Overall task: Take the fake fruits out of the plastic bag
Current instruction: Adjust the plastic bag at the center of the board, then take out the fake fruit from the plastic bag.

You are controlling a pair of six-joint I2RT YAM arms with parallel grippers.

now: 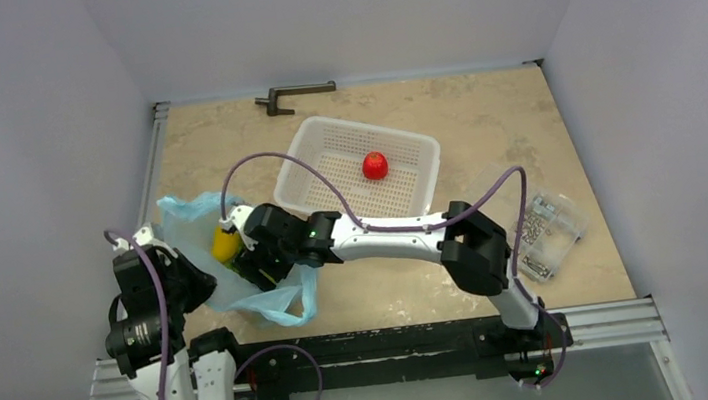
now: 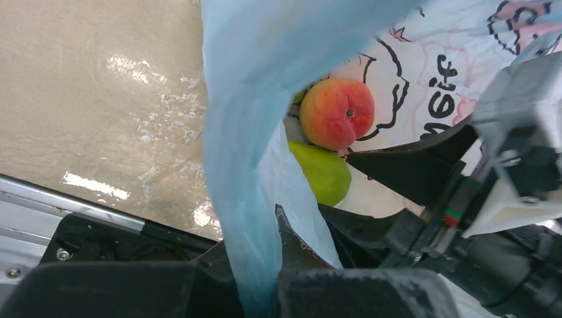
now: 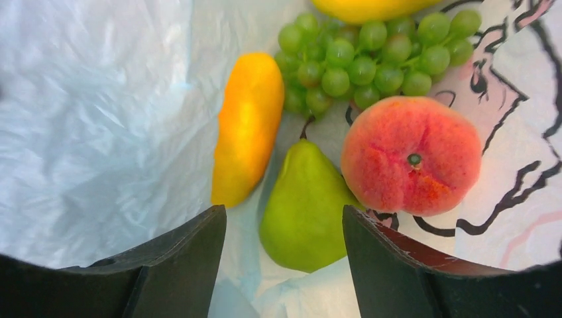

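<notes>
The plastic bag (image 1: 193, 216) lies at the table's left, light blue with a cartoon print. My left gripper (image 1: 190, 281) is shut on a fold of the bag's film (image 2: 245, 132), holding its edge up. My right gripper (image 1: 248, 257) reaches into the bag's mouth and is open (image 3: 283, 211). A green pear (image 3: 301, 205) lies between its fingers, untouched. Beside it are an orange-yellow oblong fruit (image 3: 248, 126), a red-orange peach (image 3: 411, 156), a green grape bunch (image 3: 364, 59) and a yellow fruit (image 3: 368, 8). The left wrist view shows the peach (image 2: 337, 112) and the pear (image 2: 321, 172).
A white perforated basket (image 1: 287, 172) stands behind the bag with a small red fruit (image 1: 375, 165) in it. A clear box of metal parts (image 1: 539, 224) sits at the right. A dark metal bracket (image 1: 293, 94) lies at the back wall.
</notes>
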